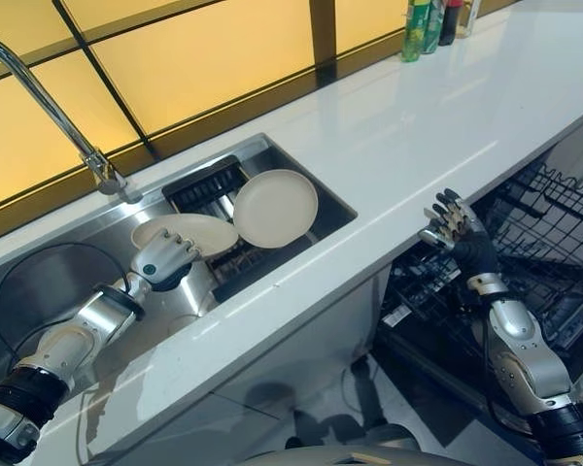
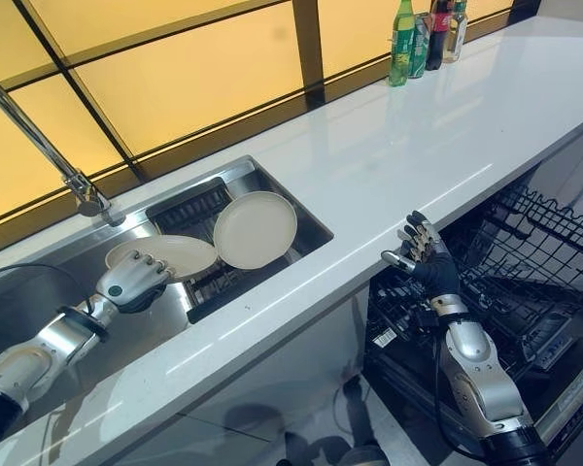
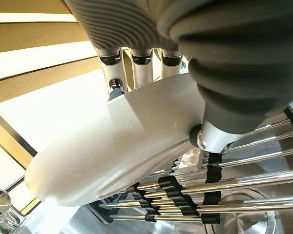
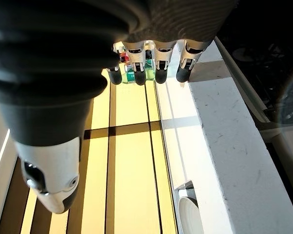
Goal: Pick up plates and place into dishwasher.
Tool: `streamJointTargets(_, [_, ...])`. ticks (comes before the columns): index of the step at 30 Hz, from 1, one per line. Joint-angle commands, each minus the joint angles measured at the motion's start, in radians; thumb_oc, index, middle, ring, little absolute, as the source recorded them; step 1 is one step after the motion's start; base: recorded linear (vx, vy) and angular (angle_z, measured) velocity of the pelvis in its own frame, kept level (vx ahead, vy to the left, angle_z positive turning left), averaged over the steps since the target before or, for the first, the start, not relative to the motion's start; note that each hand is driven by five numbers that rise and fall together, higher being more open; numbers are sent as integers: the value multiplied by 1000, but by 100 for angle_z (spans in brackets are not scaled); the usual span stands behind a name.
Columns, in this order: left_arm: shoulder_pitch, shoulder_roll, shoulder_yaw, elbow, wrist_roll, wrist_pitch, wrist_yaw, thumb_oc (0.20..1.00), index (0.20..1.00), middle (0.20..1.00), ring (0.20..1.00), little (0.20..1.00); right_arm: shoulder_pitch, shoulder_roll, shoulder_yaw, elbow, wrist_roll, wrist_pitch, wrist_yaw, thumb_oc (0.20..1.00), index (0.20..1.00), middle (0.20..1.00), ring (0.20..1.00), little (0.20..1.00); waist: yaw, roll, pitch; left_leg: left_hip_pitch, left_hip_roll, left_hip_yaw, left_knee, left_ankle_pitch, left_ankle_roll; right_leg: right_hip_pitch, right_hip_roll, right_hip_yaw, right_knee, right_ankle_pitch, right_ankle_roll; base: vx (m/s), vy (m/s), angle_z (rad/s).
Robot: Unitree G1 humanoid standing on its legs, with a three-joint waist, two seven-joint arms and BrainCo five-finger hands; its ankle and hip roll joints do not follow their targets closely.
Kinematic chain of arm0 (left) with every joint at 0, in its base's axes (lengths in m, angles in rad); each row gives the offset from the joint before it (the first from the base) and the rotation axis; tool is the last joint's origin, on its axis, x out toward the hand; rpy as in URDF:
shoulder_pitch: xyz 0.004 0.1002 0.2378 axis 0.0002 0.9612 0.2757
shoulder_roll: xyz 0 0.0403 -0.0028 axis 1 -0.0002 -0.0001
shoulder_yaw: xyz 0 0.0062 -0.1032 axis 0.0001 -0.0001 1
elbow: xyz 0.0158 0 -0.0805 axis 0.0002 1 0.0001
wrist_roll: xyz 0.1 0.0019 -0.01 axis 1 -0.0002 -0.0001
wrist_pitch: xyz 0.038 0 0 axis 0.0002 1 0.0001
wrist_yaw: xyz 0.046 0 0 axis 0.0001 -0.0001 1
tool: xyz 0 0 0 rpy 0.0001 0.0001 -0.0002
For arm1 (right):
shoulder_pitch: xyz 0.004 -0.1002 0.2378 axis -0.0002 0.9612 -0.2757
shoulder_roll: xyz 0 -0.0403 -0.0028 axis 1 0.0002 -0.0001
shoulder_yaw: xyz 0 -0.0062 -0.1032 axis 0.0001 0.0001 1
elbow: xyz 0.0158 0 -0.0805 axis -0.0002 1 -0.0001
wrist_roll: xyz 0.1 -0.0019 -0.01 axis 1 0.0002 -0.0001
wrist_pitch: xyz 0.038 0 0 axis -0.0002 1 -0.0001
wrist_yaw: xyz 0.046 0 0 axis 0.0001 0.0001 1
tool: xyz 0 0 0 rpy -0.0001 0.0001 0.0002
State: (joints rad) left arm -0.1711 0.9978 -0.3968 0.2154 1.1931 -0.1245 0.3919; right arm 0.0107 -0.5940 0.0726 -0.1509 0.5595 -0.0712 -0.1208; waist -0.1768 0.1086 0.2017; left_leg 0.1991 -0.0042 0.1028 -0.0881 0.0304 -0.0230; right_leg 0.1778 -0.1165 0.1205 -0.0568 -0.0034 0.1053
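Two cream plates are in the sink point(image 1: 49, 282) on a black and chrome drying rack point(image 1: 235, 270). My left hand point(image 1: 163, 260) is shut on the near plate point(image 1: 192, 231). In the left wrist view its fingers point(image 3: 136, 61) lie over the rim of that plate point(image 3: 112, 161) and the thumb presses from underneath. The second plate point(image 1: 275, 207) leans tilted just right of it, touched by nothing. My right hand point(image 1: 455, 231) hangs open and holds nothing in front of the counter edge, above the open dishwasher's wire rack point(image 1: 554, 238). Its fingers point(image 4: 156, 63) are straight.
A white counter point(image 1: 418, 126) runs between the sink and the dishwasher opening below its right end. A chrome faucet point(image 1: 53, 112) arches over the sink's far left. Bottles point(image 1: 428, 24) stand at the counter's far end against the yellow panelled wall.
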Motion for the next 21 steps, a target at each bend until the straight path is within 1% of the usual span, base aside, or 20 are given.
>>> streamJointTargets(1, [6,30,100,32,38,-13,-24,200,200,200,200,200,17,-10,-39,-70,-22,-16,14,1000,1000,1000,1000,1000,26,-35,-51,-67,-58,-53,141,-132,41,-151,-40,-15,115,18,68,0,0,0])
streamJointTargets(4, [25,43,114,16,38,-28,-51,200,200,200,200,200,25,-13,-49,-72,-22,-16,19,1000,1000,1000,1000,1000,29,-31,-51,-68,-61,-57,144,-132,40,-150,-42,-19,114,19,68,0,0,0])
streamJointTargets(10, [53,55,138,3,20,-26,-76,200,200,200,200,200,26,-25,-64,-77,-10,-11,32,1000,1000,1000,1000,1000,37,-28,-48,-72,-63,-66,147,-131,39,-151,-46,-25,115,17,69,-3,5,0])
streamJointTargets(18, [88,60,179,1,11,5,-55,200,200,200,200,200,30,-22,-70,-74,-16,-16,43,1000,1000,1000,1000,1000,55,-28,-57,-75,-62,-79,136,-129,34,-143,-52,-44,95,19,68,-39,20,5])
streamJointTargets(19, [90,62,185,-3,9,11,-54,200,200,200,200,200,28,-21,-70,-73,-17,-17,42,1000,1000,1000,1000,1000,57,-30,-58,-82,-61,-78,135,-119,32,-149,-52,-45,93,29,67,-93,9,6])
streamJointTargets(21, [92,65,197,-8,-2,25,-47,200,200,200,200,200,24,-17,-70,-67,-19,-23,45,1000,1000,1000,1000,1000,64,-31,-63,-84,-59,-81,131,-117,31,-146,-53,-51,85,29,66,-73,8,6])
